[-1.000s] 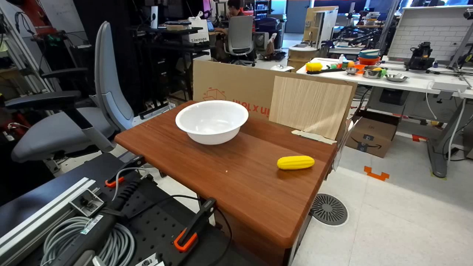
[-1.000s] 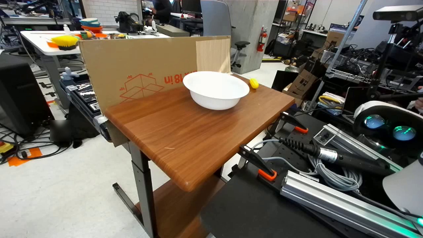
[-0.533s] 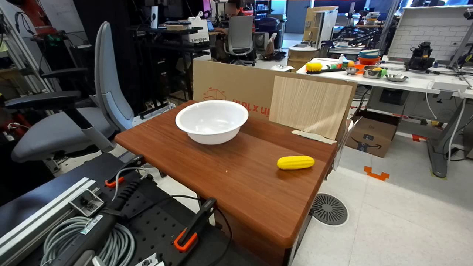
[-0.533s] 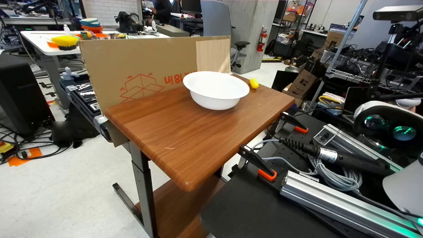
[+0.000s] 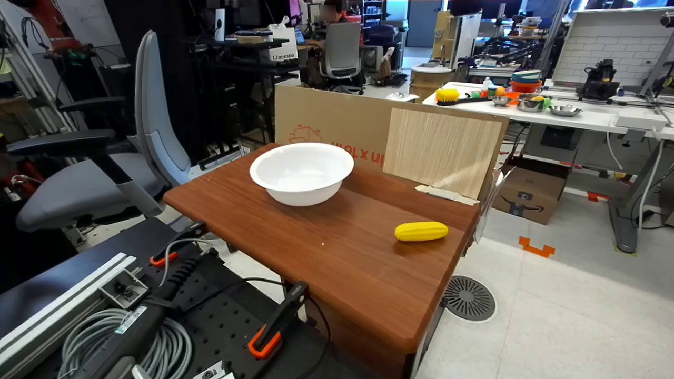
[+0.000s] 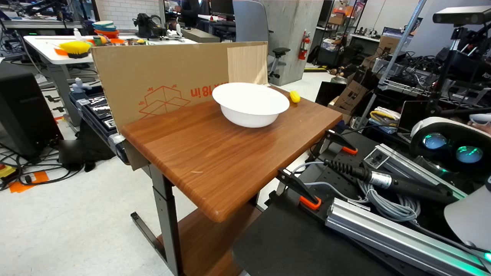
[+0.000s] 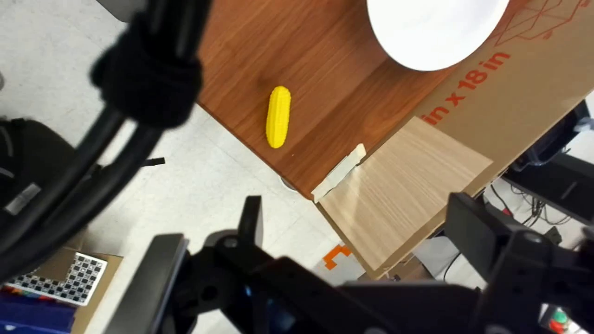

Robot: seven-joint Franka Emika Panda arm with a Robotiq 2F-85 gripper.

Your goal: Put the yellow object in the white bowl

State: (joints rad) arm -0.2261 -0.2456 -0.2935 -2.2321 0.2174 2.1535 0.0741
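One yellow object (image 5: 421, 231): ribbed like a corn cob, ends rounded; lying on its side on the bench (image 5: 358, 258), near the short edge, untouched.
Bearing from the hand (image 7: 355, 218): in the wrist view, up and toward the picture's left of the gap between the fingers (image 7: 468, 227), in contact with neither.
Yellow object's long axis: close to upright in the wrist view, upper end leaning slightly right; roughly crosswise to the line from finger to finger. By judgement, a pinch across its narrow width needs little turning.
One hand: fingers spread wide, nothing held; floor (image 7: 297, 232) and wood-grain panel (image 7: 403, 185) show through the gap.
Hand pose: facing down from above, judged high and out past the bench corner; the coming move seems to call for a shift toward the yellow object, then a descent.
Dark shape (image 5: 466, 6), upper edge of an exterior view: possibly part of the hand; cannot tell.
One white bowl (image 5: 301, 173): upright on the bench, well apart from the yellow object; in the wrist view, at upper right, cut by the picture's top edge.
Yellow object to white bowl: transfer not yet begun; step in hand judged to be the approach.
Rounded sides: may roll toward the bench's short edge if one of the fingers touches well ahead of its mate.
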